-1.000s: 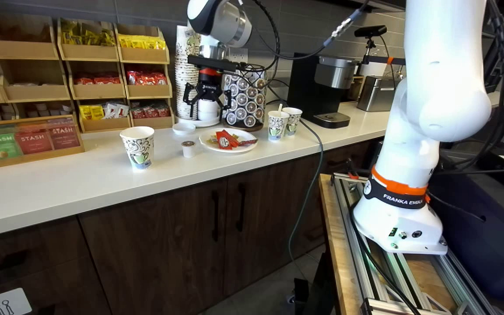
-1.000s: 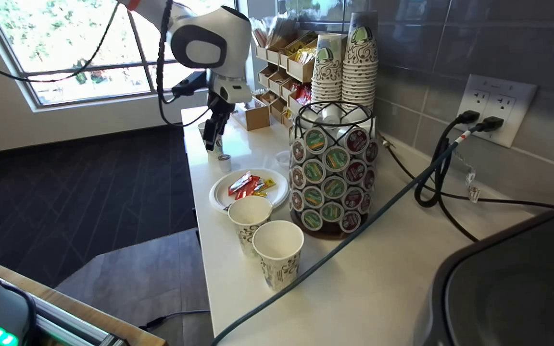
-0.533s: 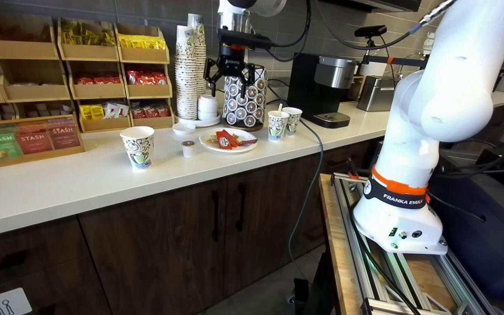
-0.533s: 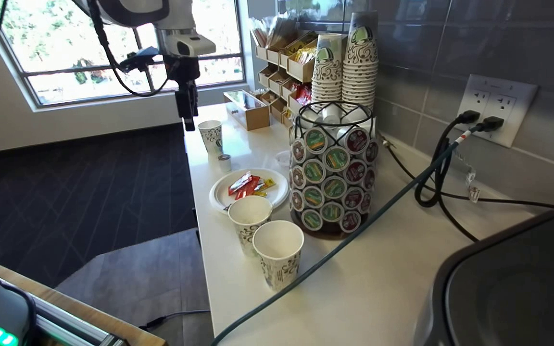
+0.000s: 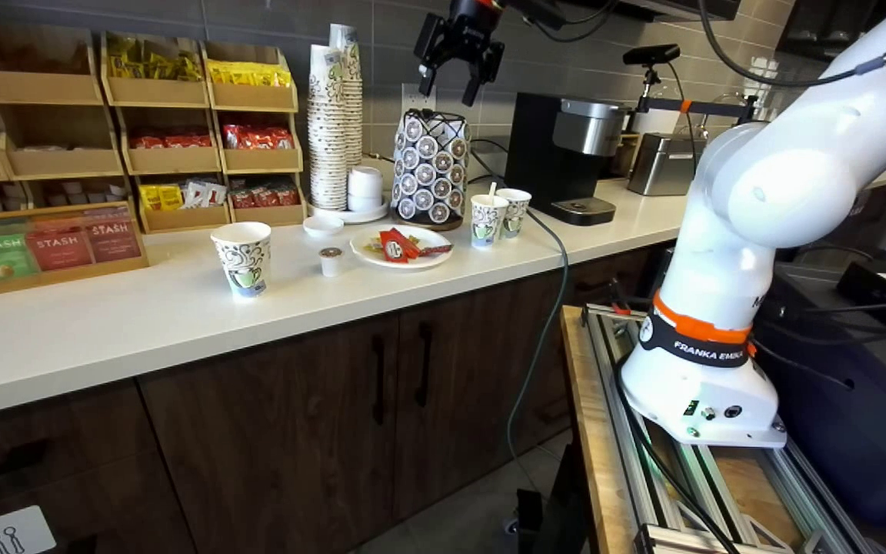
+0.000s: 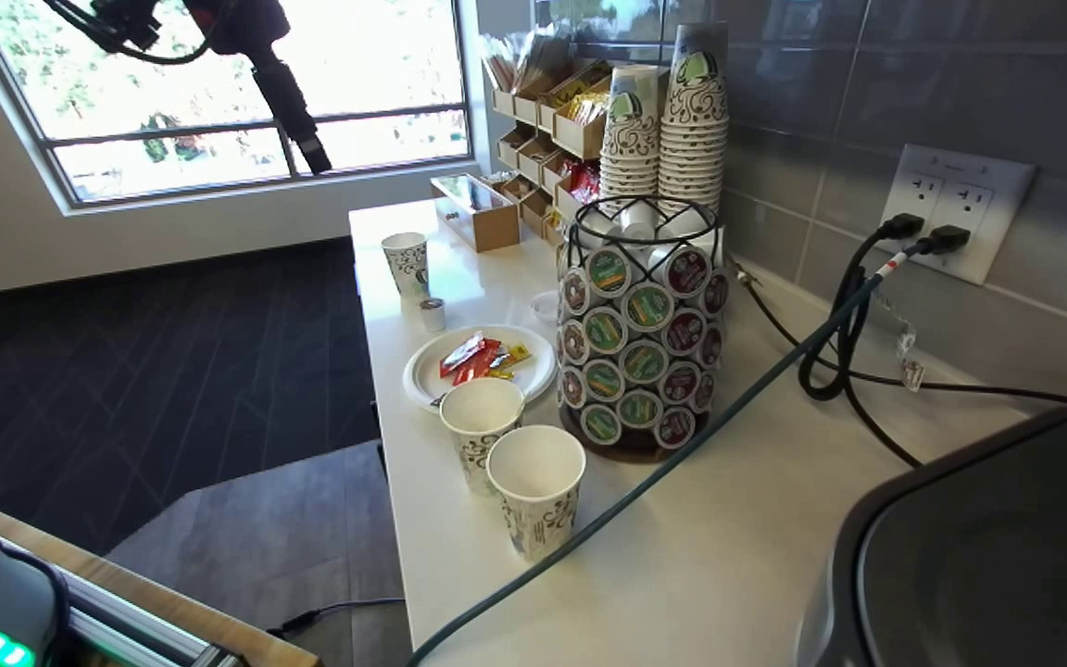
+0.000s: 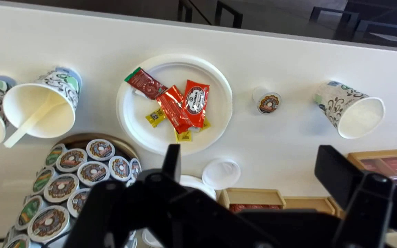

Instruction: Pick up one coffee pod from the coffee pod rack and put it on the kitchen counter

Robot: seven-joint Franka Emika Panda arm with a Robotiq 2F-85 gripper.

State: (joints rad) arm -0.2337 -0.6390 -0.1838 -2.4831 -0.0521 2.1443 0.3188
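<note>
At the far left in an exterior view, tiered shelves of light wood hold small yellow and red packets; before them a low wooden tray shows green and red tea packets; the kitchen counter, long, pale off-white and thick at its front edge, runs over dark brown wooden cabinet doors; on it stands a white paper cup with a green mug print; to its right is the coffee pod, a tiny, stubby white capsule with a brown-printed lid, upright on the counter between that cup and a round white plate, apart from both; behind it rise tall stacks of white paper cups; the plate bears glossy red sachets; behind it stands the coffee pod rack, a tall black wire holder with rows of round-lidded white pods; over it in that view hangs the black gripper, spread wide; in an exterior view it shows before a bright window, well apart from the rack; next come two patterned paper cups, close together, then a black and silver coffee machine and the white robot arm.
</note>
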